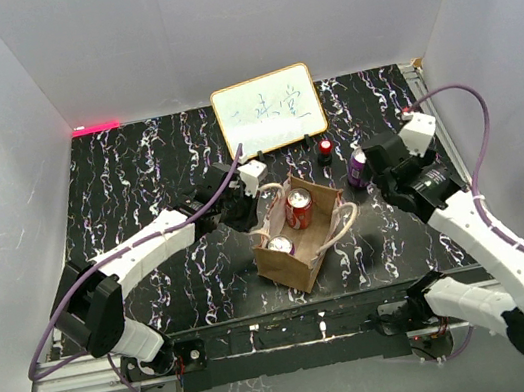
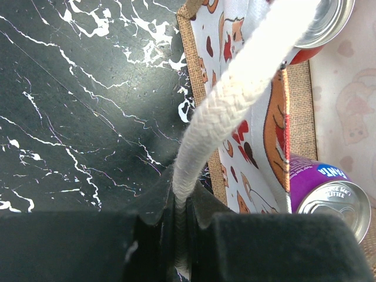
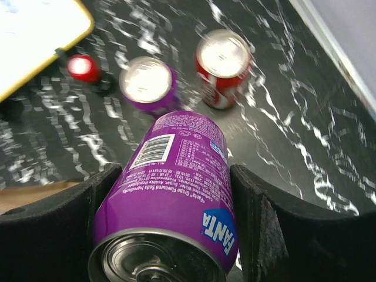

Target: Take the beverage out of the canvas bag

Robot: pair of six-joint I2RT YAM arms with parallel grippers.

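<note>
Counted: 1 bag (image 1: pixel 290 267), 2 pale rope handles, 5 cans, 1 white board (image 1: pixel 268 111) and 1 small red thing (image 1: pixel 325 147) in front of the board.

The bag stands open around the middle of the black marbled tabletop (image 1: pixel 127 179), a little toward the near edge. 2 of the cans stand upright inside it: a red can (image 1: pixel 299 208) at the far end and a purple can (image 2: pixel 332 200) at the near end (the lining beside them is white with orange and red figures).

The left pincer (image 2: pixel 183 220) sits at the bag's far-left side, clamped on 1 handle (image 2: pixel 235 100), the rope running up from between its black fingers. The other handle (image 1: pixel 343 222) arches free on the bag's right side.

The right pincer (image 3: pixel 173 194) is outside the bag, off its far-right corner toward the right edge of the tabletop and apart from the bag. It is clamped on a purple Fanta can (image 3: pixel 176 158), a finger pressed to each side of the can and the can's top toward the wrist camera.

Beyond it, toward the far-right corner, 2 more cans stand on the tabletop: a loose purple can (image 3: pixel 147 82) and, just right of it, a loose red can (image 3: pixel 222 67).
</note>
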